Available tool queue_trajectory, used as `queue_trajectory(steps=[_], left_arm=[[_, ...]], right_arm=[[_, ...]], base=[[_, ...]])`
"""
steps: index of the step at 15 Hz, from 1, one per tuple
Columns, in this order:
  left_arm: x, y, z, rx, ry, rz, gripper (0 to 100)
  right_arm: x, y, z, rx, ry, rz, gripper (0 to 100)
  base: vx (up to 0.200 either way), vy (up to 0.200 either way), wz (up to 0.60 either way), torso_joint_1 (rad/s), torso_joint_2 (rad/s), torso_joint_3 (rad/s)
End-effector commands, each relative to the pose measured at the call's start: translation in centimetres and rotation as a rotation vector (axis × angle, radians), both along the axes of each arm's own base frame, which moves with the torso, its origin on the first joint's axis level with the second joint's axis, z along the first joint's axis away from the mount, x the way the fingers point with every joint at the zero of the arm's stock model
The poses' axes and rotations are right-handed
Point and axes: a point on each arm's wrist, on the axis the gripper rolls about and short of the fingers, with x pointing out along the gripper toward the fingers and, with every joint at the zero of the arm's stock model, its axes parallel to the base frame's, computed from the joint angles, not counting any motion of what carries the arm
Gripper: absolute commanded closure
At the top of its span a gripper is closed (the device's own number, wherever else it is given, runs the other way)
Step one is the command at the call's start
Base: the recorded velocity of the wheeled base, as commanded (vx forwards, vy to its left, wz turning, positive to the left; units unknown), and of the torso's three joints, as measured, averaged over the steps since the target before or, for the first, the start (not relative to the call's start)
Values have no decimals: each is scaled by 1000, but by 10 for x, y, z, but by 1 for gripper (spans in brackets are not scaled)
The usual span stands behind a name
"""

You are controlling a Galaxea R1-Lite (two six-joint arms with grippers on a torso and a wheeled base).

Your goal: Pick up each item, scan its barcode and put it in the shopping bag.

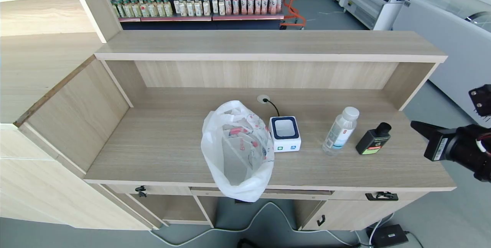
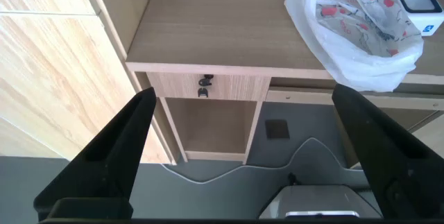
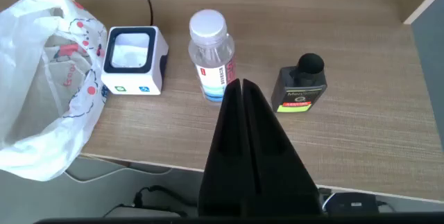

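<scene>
Centrally, white shopping bag [image 1: 238, 148] standing open at the surface's [image 1: 153, 152] front edge, scanner [image 1: 285, 133] just beside it, clear bottle [image 1: 340, 131] and black bottle [image 1: 373, 139] further right, right tool [image 3: 240, 84] pressed together near the black bottle, left tool [image 2: 244, 92] spread apart before the surface's front left.

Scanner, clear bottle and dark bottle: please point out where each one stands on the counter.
scanner [image 1: 284, 128], head view, on its pale top window.
clear bottle [image 1: 340, 131], head view, on its label.
dark bottle [image 1: 371, 143], head view, on the middle of its body.
</scene>
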Motion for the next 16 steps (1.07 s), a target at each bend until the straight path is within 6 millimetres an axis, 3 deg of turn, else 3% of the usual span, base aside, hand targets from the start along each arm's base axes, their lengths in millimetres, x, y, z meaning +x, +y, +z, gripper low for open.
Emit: queue_trajectory(steps=[1, 5, 6, 12, 16], left_arm=[[0, 0, 0, 0, -1, 0, 0], [0, 0, 0, 0, -1, 0, 0], [0, 0, 0, 0, -1, 0, 0], [0, 0, 0, 0, -1, 0, 0], [0, 0, 0, 0, -1, 0, 0]], right_arm=[[16, 1, -21, -2, 89, 0, 100], [13, 1, -46, -27, 186, -13, 100], [11, 0, -50, -39, 194, -10, 0], [41, 1, -63, -36, 154, -14, 0], [84, 1, -89, -30, 129, -19, 0]], base=[[0, 0, 0, 0, 0, 0], [0, 0, 0, 0, 0, 0], [0, 0, 0, 0, 0, 0], [0, 0, 0, 0, 0, 0], [0, 0, 0, 0, 0, 0]])
